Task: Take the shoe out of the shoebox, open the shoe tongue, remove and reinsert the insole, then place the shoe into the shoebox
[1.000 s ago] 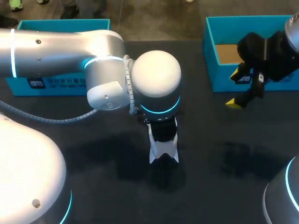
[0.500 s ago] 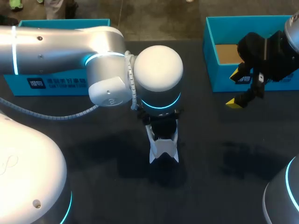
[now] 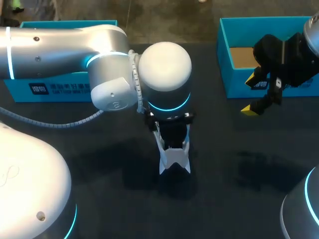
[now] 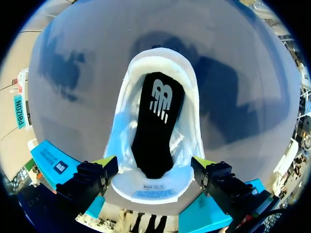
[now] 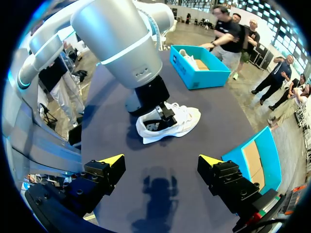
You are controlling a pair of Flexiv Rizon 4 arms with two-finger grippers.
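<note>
The shoe (image 3: pixel 174 162) lies on the dark counter (image 3: pixel 124 209), out of either box, with its opening facing up. A black insole (image 4: pixel 155 126) shows inside it. The left arm (image 3: pixel 99 64) stands directly over the shoe, so in the head view only 1 white end of the shoe shows below the wrist.

The left end effector (image 4: pixel 155 162) hangs just above the shoe. It is open, with its 2 yellow-tipped fingers (image 4: pixel 106 161) spread wide, 1 on each side of the shoe's tongue. Whether either tip touches the shoe cannot be told. The tongue, a white flap (image 4: pixel 154 187) with a small printed label, lies at the far side of the shoe's opening, between the fingers.

The right end effector (image 5: pixel 161 159) is well apart from the shoe, off to its right and farther back on the counter. It is also open and holds nothing, its fingers wide apart and pointing toward the shoe.

The shoebox (image 3: pixel 223 55), teal with a brown floor, sits behind and to the right of the shoe, just beside the right end effector. The other box (image 3: pixel 60 89), also teal, sits behind and to the left of the shoe, partly under the left arm. In the right wrist view a second shoe (image 5: pixel 187 57), white, lies inside it.
</note>
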